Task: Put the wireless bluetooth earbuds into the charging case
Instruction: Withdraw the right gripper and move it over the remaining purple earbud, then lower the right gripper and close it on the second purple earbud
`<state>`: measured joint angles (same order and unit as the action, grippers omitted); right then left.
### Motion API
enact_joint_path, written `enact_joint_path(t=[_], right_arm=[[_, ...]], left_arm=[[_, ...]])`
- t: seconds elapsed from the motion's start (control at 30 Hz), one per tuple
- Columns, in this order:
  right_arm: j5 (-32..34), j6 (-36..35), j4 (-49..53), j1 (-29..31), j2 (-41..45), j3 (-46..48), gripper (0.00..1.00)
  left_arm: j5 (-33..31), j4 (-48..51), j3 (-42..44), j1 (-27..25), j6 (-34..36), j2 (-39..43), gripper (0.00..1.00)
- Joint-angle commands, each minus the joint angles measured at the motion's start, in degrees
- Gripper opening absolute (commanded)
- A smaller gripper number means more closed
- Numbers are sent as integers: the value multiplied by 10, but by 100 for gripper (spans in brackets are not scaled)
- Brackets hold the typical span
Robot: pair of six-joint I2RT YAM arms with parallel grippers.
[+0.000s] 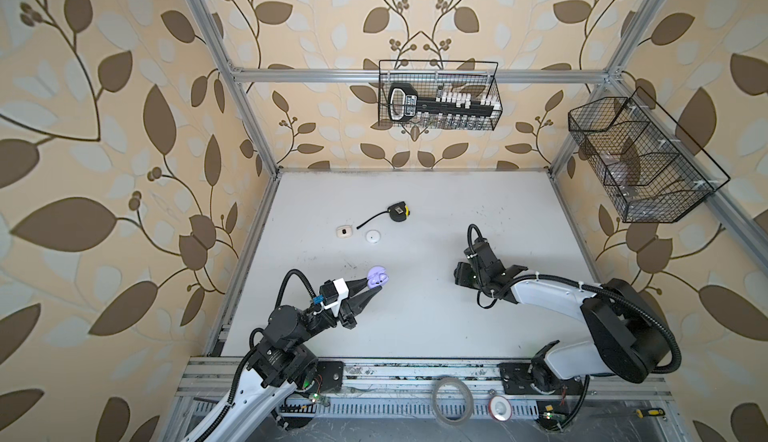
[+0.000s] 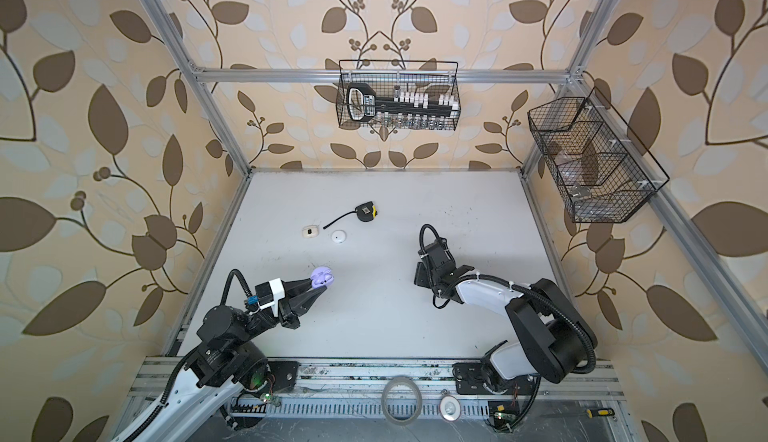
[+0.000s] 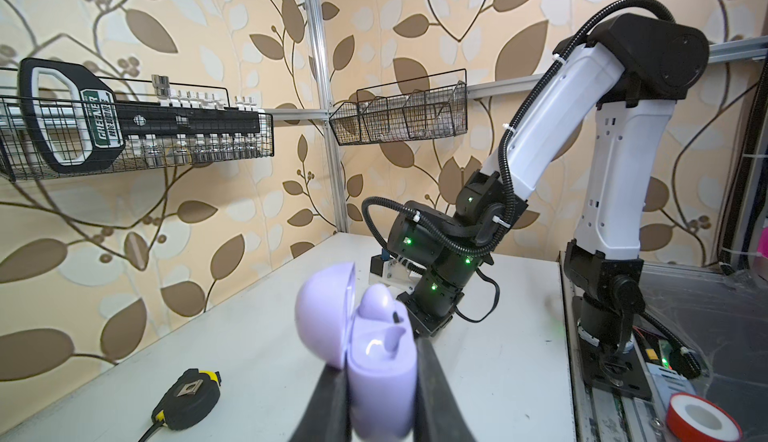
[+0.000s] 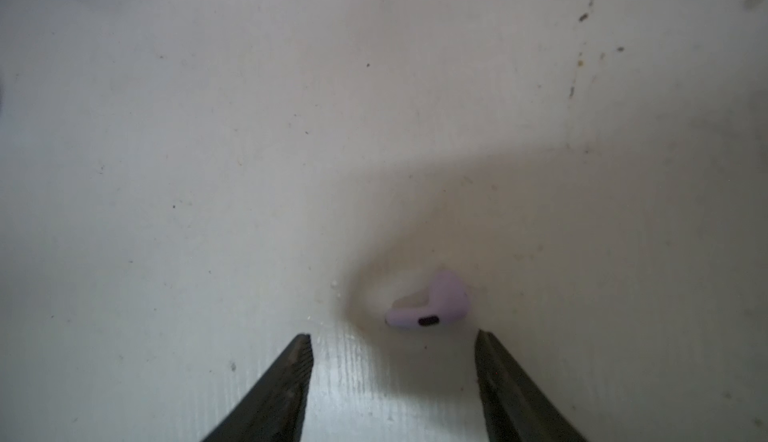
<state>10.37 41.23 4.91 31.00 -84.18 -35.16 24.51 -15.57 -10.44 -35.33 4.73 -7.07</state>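
The left gripper (image 3: 380,371) has its fingers clamped on the lavender charging case (image 3: 382,398). The lid (image 3: 322,315) stands open, and a seated earbud (image 3: 376,301) of the same lavender rests inside. The right gripper (image 4: 394,336) has its fingers parted close to the table (image 4: 249,128), where a loose earbud (image 4: 432,305), also lavender, lies on its side just beyond the tips. Farther back, a cream case (image 1: 344,231) and a round white case (image 1: 372,236) sit closed.

Your left gripper (image 3: 379,371) clamps the lavender case (image 3: 384,394), its lid (image 3: 322,315) open, with one bud (image 3: 374,301) seated inside. A tape measure (image 3: 187,398) lies on the table (image 3: 270,336) nearby, and the right arm (image 3: 544,128) bends down beyond.
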Motion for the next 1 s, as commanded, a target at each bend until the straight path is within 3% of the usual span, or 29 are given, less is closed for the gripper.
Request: enact_joint_path(t=[0.0, 0.33, 0.67, 0.97], right_arm=[[23, -12, 17, -2, -22, -19, 63], [64, -28, 59, 32, -60, -70, 54], [120, -43, 102, 57, -109, -111, 52], [129, -45, 123, 71, -116, -125, 36]], left_arm=[[-11, -14, -22, -4, 11, 9, 0], [-17, -11, -23, -4, 16, 10, 0], [-13, -7, -24, -4, 14, 14, 0], [-16, 0, -23, -5, 15, 21, 0]])
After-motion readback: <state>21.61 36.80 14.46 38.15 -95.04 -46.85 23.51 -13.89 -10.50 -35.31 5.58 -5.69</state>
